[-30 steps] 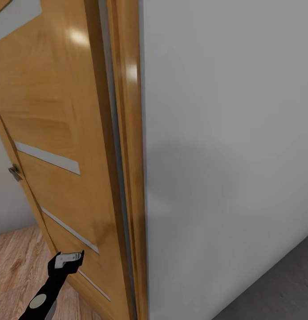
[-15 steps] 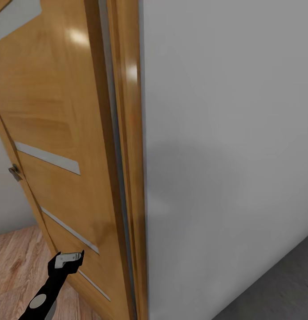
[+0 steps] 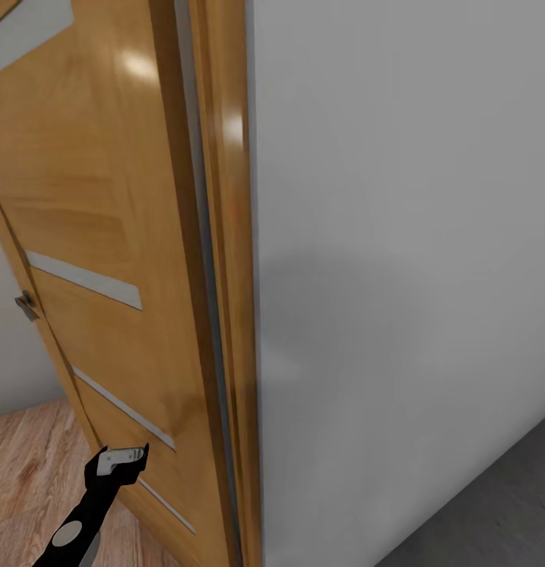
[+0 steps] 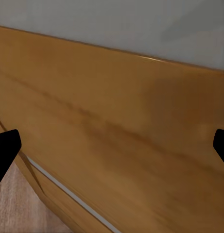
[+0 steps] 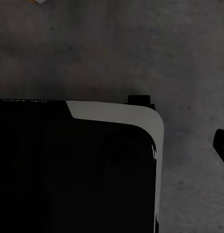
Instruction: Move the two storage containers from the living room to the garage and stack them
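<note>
Grey speckled concrete floor [image 5: 92,53] lies under the right wrist camera, with the robot's dark base [image 5: 68,170] and its pale rounded edge covering part of it. One black fingertip of the right gripper [image 5: 221,145] shows at the frame's edge; whether those fingers are spread or closed cannot be told. On the left gripper [image 4: 112,145], two black fingertips [image 4: 5,150] stand wide apart with nothing between them, facing the wooden door [image 3: 107,205] at close range. From the head camera that gripper [image 3: 119,459] hangs just beside the door's lower part, above light wood planks [image 3: 28,472]. Amber veneer, grey inlaid strips and a metal handle [image 3: 24,305] mark the door. A plain white wall [image 3: 398,276] stands beside the door frame [image 3: 225,236]. No writing is legible anywhere.
</note>
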Controlling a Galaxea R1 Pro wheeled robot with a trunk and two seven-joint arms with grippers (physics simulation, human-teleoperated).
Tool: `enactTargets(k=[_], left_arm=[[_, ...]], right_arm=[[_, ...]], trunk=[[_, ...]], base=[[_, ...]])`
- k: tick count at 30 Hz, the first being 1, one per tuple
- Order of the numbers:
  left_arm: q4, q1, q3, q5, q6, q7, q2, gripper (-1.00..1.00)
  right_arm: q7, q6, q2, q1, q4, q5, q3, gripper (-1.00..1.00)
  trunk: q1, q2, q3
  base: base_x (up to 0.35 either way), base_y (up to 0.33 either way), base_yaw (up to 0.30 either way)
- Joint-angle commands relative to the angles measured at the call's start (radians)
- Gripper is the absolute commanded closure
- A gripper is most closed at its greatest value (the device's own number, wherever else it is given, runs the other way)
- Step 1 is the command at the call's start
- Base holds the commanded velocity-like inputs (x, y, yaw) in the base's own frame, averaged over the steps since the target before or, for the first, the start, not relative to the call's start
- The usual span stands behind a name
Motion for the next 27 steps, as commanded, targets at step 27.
enactTargets(k=[27], left_arm=[[-0.005, -0.001, 0.001, -0.001, -0.003, -0.011, -0.001, -1.0]], right_arm=[[0.005, -0.003, 0.0, -0.001, 0.001, 0.0, -0.005, -1.0]], trunk=[[0.0, -0.001, -0.001]], base=[[0.038, 0.0, 0.0]])
